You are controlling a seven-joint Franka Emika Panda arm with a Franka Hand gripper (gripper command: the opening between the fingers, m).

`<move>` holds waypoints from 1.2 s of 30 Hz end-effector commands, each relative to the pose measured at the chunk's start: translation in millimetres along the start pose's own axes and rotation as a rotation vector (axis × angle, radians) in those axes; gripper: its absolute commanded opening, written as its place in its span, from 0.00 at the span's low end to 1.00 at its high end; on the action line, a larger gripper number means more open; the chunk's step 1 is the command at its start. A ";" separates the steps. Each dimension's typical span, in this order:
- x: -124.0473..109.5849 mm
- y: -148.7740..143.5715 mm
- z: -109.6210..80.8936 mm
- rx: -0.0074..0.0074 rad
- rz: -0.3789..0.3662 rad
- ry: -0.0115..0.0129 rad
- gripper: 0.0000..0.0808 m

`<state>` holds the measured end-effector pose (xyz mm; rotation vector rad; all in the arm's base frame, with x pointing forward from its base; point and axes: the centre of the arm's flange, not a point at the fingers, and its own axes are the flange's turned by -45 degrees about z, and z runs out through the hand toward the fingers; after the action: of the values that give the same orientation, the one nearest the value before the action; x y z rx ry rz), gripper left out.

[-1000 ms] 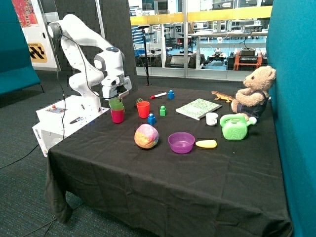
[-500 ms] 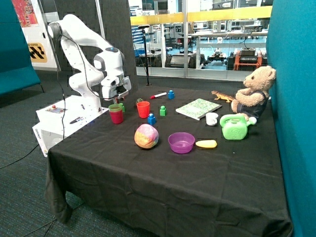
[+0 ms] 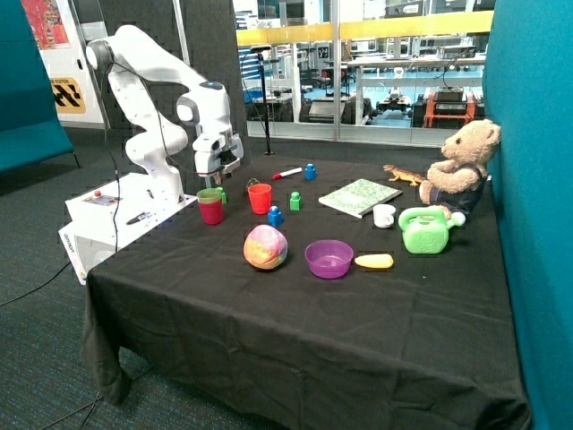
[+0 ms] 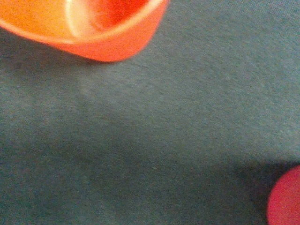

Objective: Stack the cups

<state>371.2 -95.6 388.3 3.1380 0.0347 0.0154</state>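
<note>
The green cup (image 3: 209, 193) sits nested inside the pink-magenta cup (image 3: 212, 213) near the table's edge by the robot base. The red cup (image 3: 260, 198) stands upright on the black cloth a short way from them. My gripper (image 3: 220, 176) hangs above the cloth between the nested pair and the red cup, open and empty. The wrist view shows the red cup's rim (image 4: 108, 28) at one edge and a bit of the pink-magenta cup (image 4: 286, 197) at the opposite corner, with bare cloth between.
A blue block (image 3: 275, 217) and a green block (image 3: 295, 201) stand beside the red cup. A multicoloured ball (image 3: 265, 246), purple bowl (image 3: 329, 258), white mug (image 3: 384, 216), book (image 3: 360, 196), green watering can (image 3: 426, 230) and teddy bear (image 3: 461, 170) lie farther along.
The gripper lowered the green cup into the pink-magenta cup, let it go, then rose and moved toward the red cup.
</note>
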 end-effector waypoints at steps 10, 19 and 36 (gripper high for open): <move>31.4 -43.8 -5.3 0.0040 -0.105 -0.0096 0.54; 47.2 -69.0 -3.3 0.0042 -0.153 -0.0095 0.51; 72.1 -91.0 6.2 0.0044 -0.198 -0.0094 0.51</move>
<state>428.6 -15.4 387.8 3.1290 0.3034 -0.0064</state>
